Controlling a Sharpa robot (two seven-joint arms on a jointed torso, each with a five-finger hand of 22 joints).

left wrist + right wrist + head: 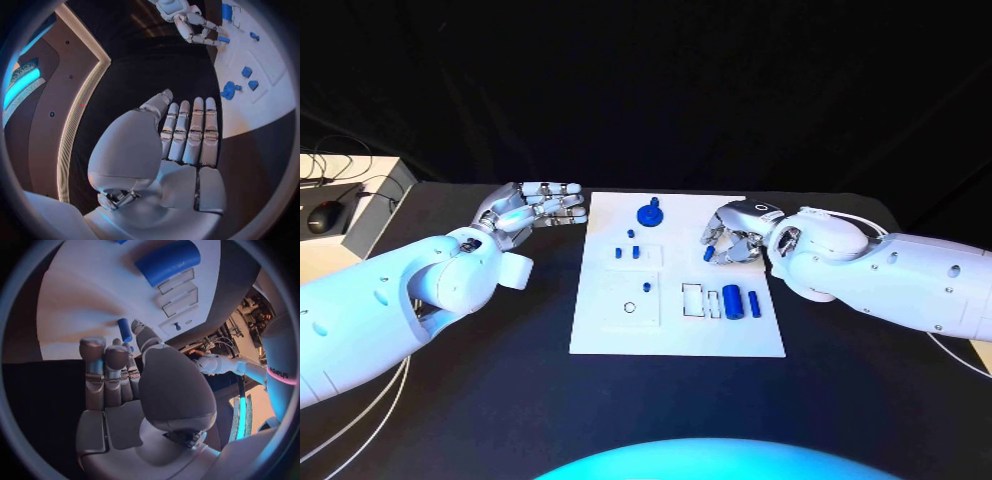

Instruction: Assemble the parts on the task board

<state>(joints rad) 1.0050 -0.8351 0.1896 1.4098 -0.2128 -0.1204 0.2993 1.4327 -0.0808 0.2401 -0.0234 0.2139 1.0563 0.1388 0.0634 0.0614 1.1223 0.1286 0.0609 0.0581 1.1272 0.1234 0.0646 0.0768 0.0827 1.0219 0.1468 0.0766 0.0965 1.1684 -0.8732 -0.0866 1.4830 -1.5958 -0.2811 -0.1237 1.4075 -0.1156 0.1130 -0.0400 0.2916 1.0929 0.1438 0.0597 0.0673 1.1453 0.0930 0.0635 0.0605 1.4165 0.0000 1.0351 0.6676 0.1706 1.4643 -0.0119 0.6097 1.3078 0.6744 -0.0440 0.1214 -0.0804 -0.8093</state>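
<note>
The white task board (668, 335) lies mid-table. On it are a blue knob (651, 212), four small blue pieces (630, 250), a thick blue cylinder (731, 298) and a thinner blue peg (754, 304) beside white slots (694, 298). My right hand (734, 233) hovers over the board's far right part and pinches a small blue peg (125, 330) between thumb and fingertips; the peg (224, 39) and right hand (197, 27) are also in the left wrist view. The thick cylinder (167, 261) lies on the near side of it. My left hand (538, 206) is off the board's far left corner, fingers straight and together, holding nothing.
A side table at the far left carries a computer mouse (325, 216) and a grey box (380, 215), with cables nearby. Black tabletop surrounds the board on all sides. The board has a round hole (629, 307) in its left panel.
</note>
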